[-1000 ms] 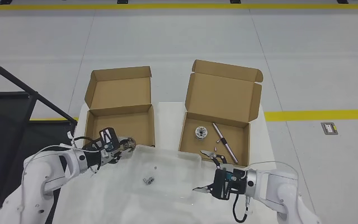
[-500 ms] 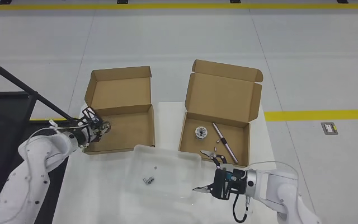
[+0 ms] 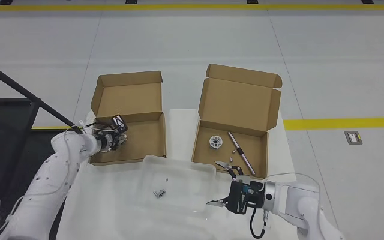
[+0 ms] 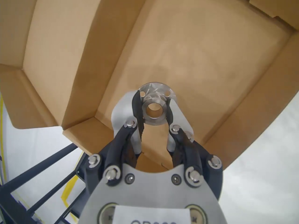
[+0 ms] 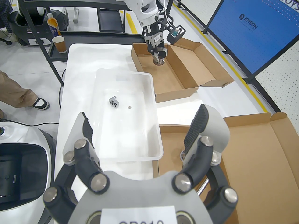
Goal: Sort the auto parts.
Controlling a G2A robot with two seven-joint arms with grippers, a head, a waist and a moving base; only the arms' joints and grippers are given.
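Observation:
My left gripper (image 4: pixel 153 111) is shut on a round metal flange (image 4: pixel 154 103) with a centre bore, held well above the floor of the left cardboard box (image 3: pixel 147 137); the top view puts this gripper (image 3: pixel 117 140) at the box's left side. From the right wrist view, the left gripper (image 5: pixel 159 55) and the flange (image 5: pixel 159 62) hang over that box (image 5: pixel 184 69). My right gripper (image 5: pixel 144 127) stands open, nothing between its fingers, at the near right corner of the clear plastic tray (image 3: pixel 207 171). A small metal bracket (image 5: pixel 113 101) and a tiny washer (image 5: pixel 129 107) lie in the tray (image 5: pixel 149 80).
The right cardboard box (image 3: pixel 261 141) holds a round metal part (image 3: pixel 215 141), a thin rod (image 3: pixel 240 152) and small metal pieces. A black rack with a cup (image 5: pixel 58 44) and bottle (image 5: pixel 51 25) stands past the table's far end. A person's leg (image 5: pixel 16 90) is beside the table.
The left arm carried the flange from above the tray's far left corner to the left box, ending over the box's left side. The right arm has stayed still.

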